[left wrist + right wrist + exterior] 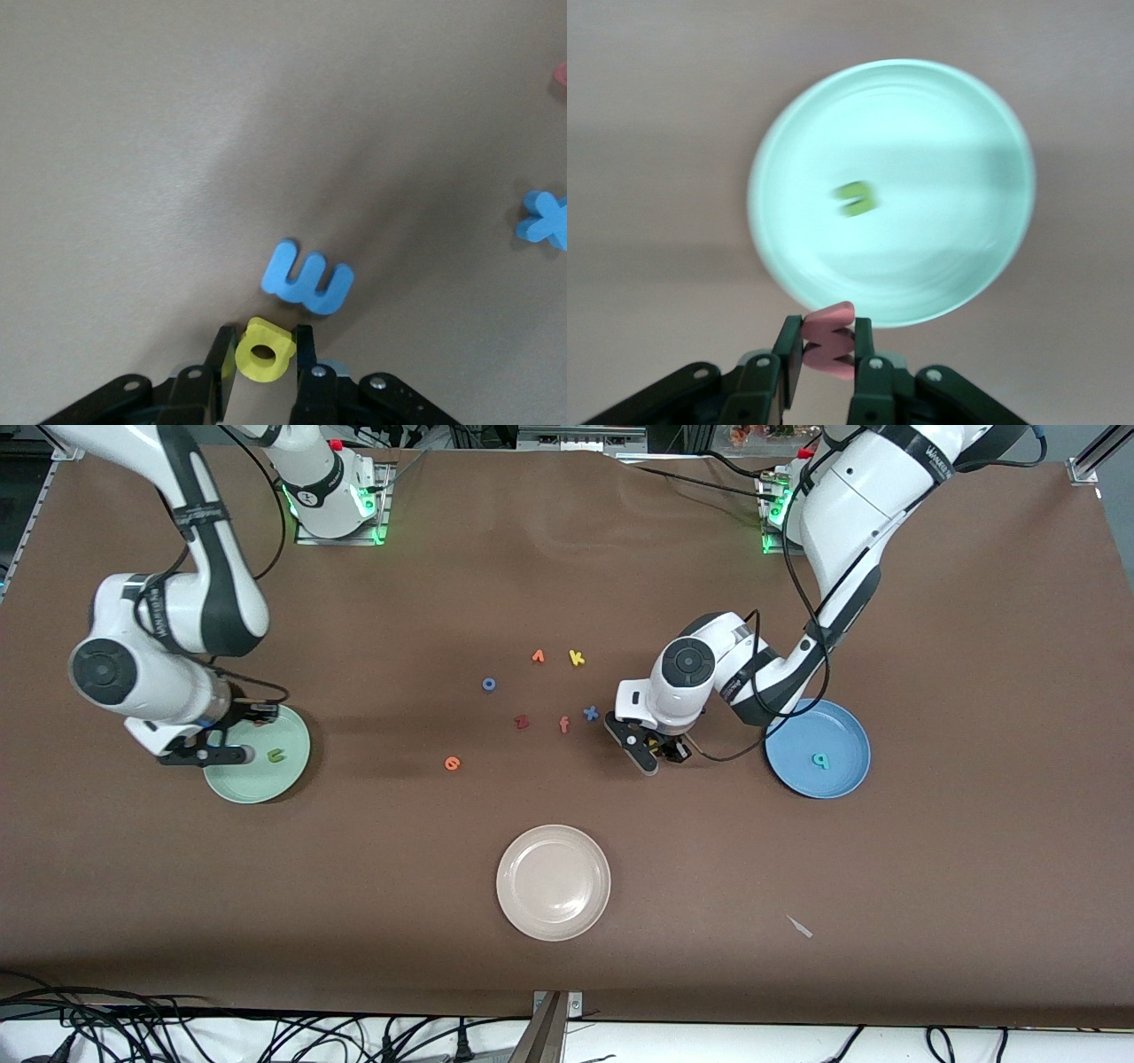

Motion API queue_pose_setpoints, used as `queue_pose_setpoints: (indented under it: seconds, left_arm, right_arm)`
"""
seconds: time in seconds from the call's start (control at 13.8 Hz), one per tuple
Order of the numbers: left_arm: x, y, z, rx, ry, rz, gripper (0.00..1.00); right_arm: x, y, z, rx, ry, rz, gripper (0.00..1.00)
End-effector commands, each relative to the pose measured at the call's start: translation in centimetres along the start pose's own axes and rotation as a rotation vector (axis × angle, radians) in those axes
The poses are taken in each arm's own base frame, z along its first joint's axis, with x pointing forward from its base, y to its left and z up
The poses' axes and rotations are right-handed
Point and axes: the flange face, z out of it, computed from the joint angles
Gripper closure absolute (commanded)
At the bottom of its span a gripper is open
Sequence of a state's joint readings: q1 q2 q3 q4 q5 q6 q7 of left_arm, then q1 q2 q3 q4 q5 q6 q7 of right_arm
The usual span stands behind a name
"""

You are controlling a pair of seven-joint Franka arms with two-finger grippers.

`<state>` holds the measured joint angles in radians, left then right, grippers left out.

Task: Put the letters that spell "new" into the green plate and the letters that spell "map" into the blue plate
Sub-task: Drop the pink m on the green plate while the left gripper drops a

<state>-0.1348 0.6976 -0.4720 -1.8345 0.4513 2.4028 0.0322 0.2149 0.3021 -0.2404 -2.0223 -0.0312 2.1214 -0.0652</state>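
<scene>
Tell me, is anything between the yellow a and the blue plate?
Nothing visible. The left end effector holds the yellow a beside the blue m. From there to the blue plate is only bare table; the plate holds just the teal p.

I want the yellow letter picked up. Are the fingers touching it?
Touching. The left wrist view shows the left gripper fingers pressed against both sides of the yellow a.
</scene>
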Motion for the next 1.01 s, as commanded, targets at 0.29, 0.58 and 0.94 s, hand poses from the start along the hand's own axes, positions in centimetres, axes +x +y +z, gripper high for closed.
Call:
queue_pose_setpoints:
  seconds: [0.29, 0.58, 0.94]
  left_arm:
    - [-4.1, -6.7, -7.5, 0.107, -0.163, 0.008, 0.96]
    - [-9.3, -14.7, -8.8, 0.083, -0.211, 0.061, 0.96]
    - [-14.8, -19.5, -6.2, 0.017, -0.231, 0.039, 0.77]
  right_arm:
    - [0.7, 2.2, 1.9, 0.021, -0.001, -0.055, 0.0]
    - [1.6, -2.2, -2.8, 0.072, -0.06, -0.002, 0.0]
    - [1.5, -12.1, -5.0, 0.103, -0.044, 0.115, 0.0]
